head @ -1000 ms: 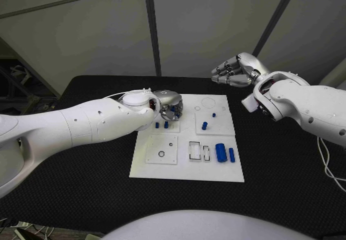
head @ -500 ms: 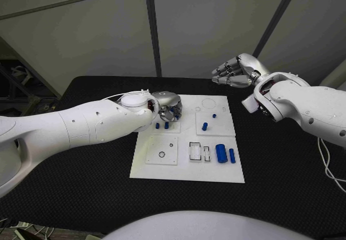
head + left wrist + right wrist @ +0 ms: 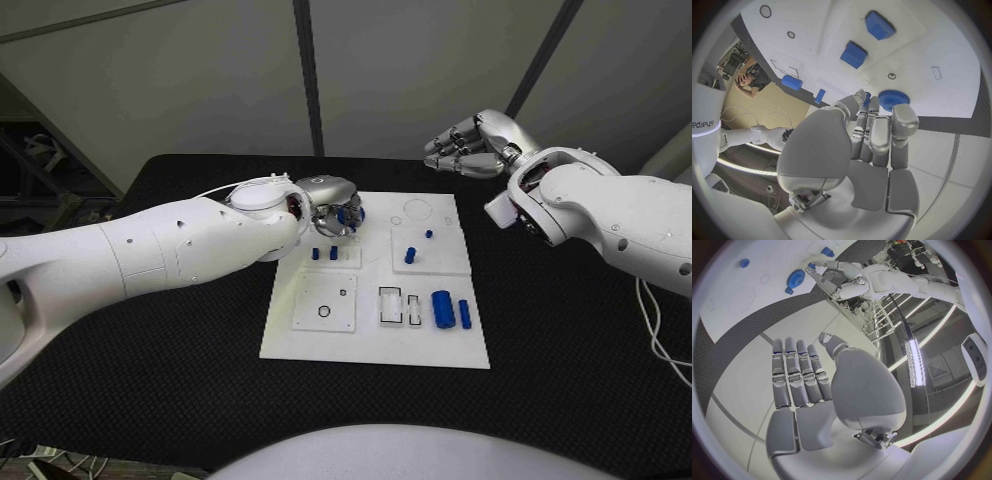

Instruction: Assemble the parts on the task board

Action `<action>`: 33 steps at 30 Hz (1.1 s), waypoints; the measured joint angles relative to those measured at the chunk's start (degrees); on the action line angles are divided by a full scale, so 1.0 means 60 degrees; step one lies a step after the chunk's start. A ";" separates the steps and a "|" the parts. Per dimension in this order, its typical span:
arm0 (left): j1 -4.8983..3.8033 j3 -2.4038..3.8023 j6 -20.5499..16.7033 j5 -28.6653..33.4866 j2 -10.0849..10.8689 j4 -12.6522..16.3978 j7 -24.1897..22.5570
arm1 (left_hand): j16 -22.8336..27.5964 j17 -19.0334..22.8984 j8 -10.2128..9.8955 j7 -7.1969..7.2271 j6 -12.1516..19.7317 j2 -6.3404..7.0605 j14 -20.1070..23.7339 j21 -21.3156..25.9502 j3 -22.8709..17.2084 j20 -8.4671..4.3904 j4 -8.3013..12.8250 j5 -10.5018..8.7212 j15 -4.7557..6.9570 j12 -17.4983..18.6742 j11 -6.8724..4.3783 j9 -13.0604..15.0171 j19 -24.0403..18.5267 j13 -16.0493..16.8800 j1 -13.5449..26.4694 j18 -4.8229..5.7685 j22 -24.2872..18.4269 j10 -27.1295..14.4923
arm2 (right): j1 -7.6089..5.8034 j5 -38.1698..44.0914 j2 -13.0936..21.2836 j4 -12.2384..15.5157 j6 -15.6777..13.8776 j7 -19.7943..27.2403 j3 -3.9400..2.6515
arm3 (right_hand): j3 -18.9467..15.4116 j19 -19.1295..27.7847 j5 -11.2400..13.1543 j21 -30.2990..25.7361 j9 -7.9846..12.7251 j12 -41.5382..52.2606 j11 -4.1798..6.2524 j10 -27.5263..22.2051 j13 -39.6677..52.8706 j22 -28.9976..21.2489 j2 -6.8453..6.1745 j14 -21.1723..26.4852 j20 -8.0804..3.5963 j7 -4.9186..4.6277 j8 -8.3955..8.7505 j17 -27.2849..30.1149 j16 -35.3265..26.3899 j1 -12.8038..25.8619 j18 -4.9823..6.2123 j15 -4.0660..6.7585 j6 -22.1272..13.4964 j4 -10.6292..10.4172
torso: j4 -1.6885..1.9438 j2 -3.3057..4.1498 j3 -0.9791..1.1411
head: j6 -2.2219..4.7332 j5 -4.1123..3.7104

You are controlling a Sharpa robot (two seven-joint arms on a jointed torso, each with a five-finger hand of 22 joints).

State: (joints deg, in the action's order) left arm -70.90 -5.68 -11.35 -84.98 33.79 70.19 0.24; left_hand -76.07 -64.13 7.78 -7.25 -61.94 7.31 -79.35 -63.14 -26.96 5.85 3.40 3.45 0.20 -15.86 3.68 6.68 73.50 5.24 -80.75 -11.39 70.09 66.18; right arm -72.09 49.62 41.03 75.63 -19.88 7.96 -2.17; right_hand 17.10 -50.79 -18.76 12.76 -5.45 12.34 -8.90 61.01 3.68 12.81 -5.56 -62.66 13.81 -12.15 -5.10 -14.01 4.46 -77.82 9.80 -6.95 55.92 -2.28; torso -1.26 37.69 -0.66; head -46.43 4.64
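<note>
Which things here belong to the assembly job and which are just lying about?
Job: task board; blue gear at the left hand; blue cylinder; blue pegs.
Lying about: black table; right hand, raised off the board, holding nothing.

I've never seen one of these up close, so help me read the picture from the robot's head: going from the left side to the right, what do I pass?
Left arm → left hand → task board → right hand → right arm.
</note>
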 measured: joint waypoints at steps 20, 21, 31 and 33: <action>0.0013 0.0180 0.0018 0.0337 0.1201 0.0772 0.0106 | -0.0044 -0.0019 0.0000 -0.0001 -0.0068 0.0100 -0.0067 -0.0054 -0.0050 0.0000 -0.0001 0.0002 -0.0001 0.0056 0.0000 0.0013 0.0068 0.0000 0.0101 -0.0002 0.0081 0.0069 | 0.0004 0.0000 0.0035 -0.0015 0.0000 0.0001 0.0000 | 0.0000 0.0000 0.0000 0.0000 0.0000 0.0000 0.0000 0.0000 0.0001 0.0002 0.0000 0.0000 0.0000 0.0000 0.0000 0.0008 0.0000 0.0000 0.0001 0.0000 0.0000 0.0000 | 0.0012 -0.0003 0.0001 | 0.0070 0.0063; 0.0017 0.0180 0.0027 0.0357 0.1227 0.0785 0.0114 | -0.0044 -0.0019 0.0000 -0.0001 -0.0068 0.0100 -0.0067 -0.0054 -0.0050 0.0000 -0.0001 0.0002 -0.0001 0.0056 0.0000 0.0012 0.0068 0.0000 0.0101 -0.0002 0.0082 0.0069 | 0.0005 0.0000 0.0036 -0.0016 0.0000 0.0001 0.0000 | 0.0000 0.0000 0.0000 0.0000 0.0000 0.0000 0.0000 0.0000 0.0001 0.0002 0.0000 0.0000 0.0000 0.0000 0.0000 0.0007 0.0000 0.0000 0.0000 0.0000 0.0000 0.0000 | 0.0011 -0.0003 0.0001 | 0.0070 0.0070; 0.0066 0.0181 0.0111 0.0493 0.1297 0.0821 0.0173 | -0.0044 -0.0018 0.0000 -0.0001 -0.0068 0.0100 -0.0067 -0.0054 -0.0050 0.0000 -0.0001 0.0002 -0.0001 0.0056 0.0001 0.0011 0.0067 0.0000 0.0101 -0.0003 0.0080 0.0068 | 0.0009 0.0000 0.0040 -0.0019 0.0000 0.0001 0.0000 | 0.0000 0.0000 0.0000 0.0000 0.0001 0.0000 0.0000 0.0000 0.0002 0.0002 0.0000 0.0000 0.0000 0.0000 0.0000 0.0007 0.0000 0.0000 -0.0001 0.0000 0.0000 0.0000 | -0.0011 0.0005 0.0002 | 0.0077 0.0095; 0.0074 0.0181 0.0126 0.0504 0.1298 0.0821 0.0180 | -0.0044 -0.0018 0.0000 -0.0001 -0.0068 0.0100 -0.0067 -0.0054 -0.0049 0.0000 -0.0001 0.0002 -0.0001 0.0056 0.0018 0.0011 0.0067 0.0000 0.0101 -0.0002 0.0085 0.0120 | 0.0009 0.0000 0.0043 -0.0019 0.0000 0.0001 0.0000 | 0.0000 0.0000 0.0000 0.0000 0.0001 0.0000 0.0000 0.0000 0.0002 0.0002 0.0000 0.0000 0.0000 0.0000 0.0000 0.0007 0.0000 0.0000 0.0000 0.0000 0.0000 0.0000 | -0.0016 0.0008 0.0004 | 0.0070 0.0101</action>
State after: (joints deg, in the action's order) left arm -70.46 -4.59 -10.59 -81.95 41.58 75.12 1.32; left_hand -76.34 -64.23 7.79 -7.26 -62.35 7.91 -79.75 -63.46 -27.26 5.85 3.39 3.46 0.20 -15.52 3.78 6.75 73.90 5.24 -80.15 -11.40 70.60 66.89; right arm -72.03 49.62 41.29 75.51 -19.88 7.96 -2.17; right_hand 17.10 -50.79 -18.76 12.76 -5.45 12.34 -8.91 61.01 3.69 12.82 -5.56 -62.66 13.81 -12.15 -5.10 -13.97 4.46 -77.82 9.80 -6.95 55.92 -2.29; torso -1.36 37.74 -0.64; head -46.02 5.25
